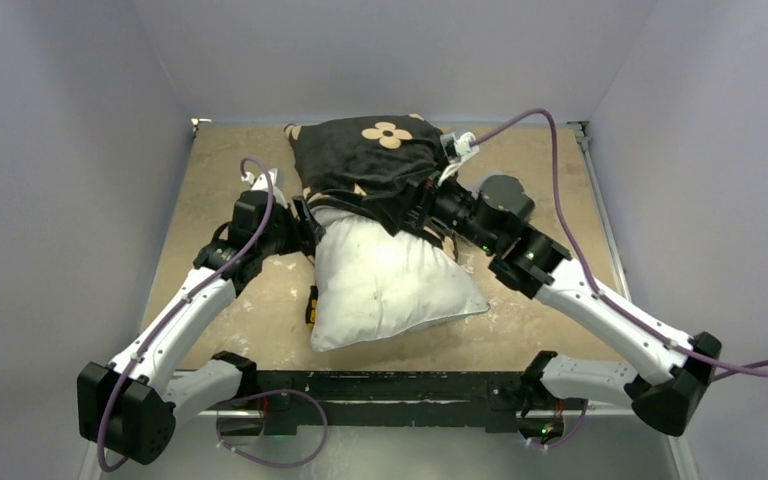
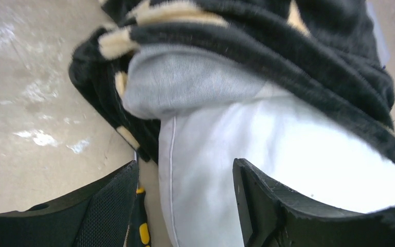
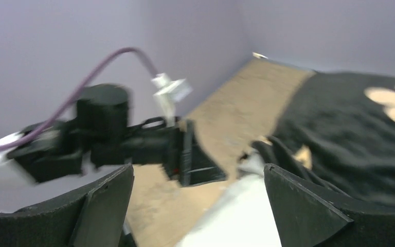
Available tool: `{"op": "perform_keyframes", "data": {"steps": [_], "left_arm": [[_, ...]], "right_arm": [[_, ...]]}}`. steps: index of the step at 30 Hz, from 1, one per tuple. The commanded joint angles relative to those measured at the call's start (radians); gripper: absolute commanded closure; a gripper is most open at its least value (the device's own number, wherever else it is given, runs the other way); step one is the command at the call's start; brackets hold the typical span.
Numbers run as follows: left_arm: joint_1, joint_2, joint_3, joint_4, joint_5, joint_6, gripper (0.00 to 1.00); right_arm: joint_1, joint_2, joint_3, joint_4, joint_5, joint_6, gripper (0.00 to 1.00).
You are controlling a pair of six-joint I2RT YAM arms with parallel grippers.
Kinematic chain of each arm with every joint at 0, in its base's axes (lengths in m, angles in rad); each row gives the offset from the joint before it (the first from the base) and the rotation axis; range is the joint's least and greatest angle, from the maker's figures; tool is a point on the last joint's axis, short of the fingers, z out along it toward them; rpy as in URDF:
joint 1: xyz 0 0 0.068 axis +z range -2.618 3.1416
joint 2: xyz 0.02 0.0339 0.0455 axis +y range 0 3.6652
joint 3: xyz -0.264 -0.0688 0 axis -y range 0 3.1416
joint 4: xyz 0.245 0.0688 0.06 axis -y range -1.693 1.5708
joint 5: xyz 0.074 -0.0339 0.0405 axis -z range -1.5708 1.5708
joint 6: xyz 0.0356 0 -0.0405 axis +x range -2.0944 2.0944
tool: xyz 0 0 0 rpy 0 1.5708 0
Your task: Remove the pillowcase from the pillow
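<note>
Seen from above, the pillow (image 1: 385, 285) lies mid-surface (image 1: 225, 165) with its far half inside the pillowcase (image 1: 365, 160). The left fingers (image 1: 305, 222) sit at the cover's left hem and the right fingers (image 1: 422, 203) are high above the middle of its open edge.

Left wrist view: the fingers are spread and straddle the pillow's bare edge without clamping it. Grey lining shows at the hem.

Right wrist view, blurred: the fingers are spread wide and hold nothing. The pillowcase is just beyond them.

soft even light, faint shadows, right wrist view motion-blurred, left wrist view sharp
</note>
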Motion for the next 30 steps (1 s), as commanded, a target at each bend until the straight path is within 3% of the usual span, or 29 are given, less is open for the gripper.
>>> {"op": "perform_keyframes", "data": {"steps": [1, 6, 14, 16, 21, 30], "left_arm": [[-0.005, 0.003, -0.082, 0.102, 0.118, -0.066, 0.34], [-0.047, 0.054, -0.087, 0.161, 0.176, -0.108, 0.34], [-0.212, 0.089, 0.046, 0.102, 0.038, -0.089, 0.33], [-0.245, 0.102, 0.071, 0.100, 0.031, -0.091, 0.32], [-0.351, 0.129, 0.160, 0.058, -0.061, -0.075, 0.29], [-0.418, 0.327, 0.168, 0.138, -0.147, -0.116, 0.21]], "right_arm": [[-0.072, 0.134, -0.021, -0.145, 0.275, 0.067, 0.01], [-0.100, 0.208, -0.070, -0.194, 0.410, 0.130, 0.01], [-0.110, 0.250, -0.150, -0.113, 0.367, 0.112, 0.04], [-0.117, 0.267, -0.159, -0.085, 0.364, 0.111, 0.22], [-0.124, 0.271, -0.163, -0.015, 0.292, 0.095, 0.98], [-0.124, 0.244, -0.196, 0.102, 0.156, 0.098, 1.00]]}}
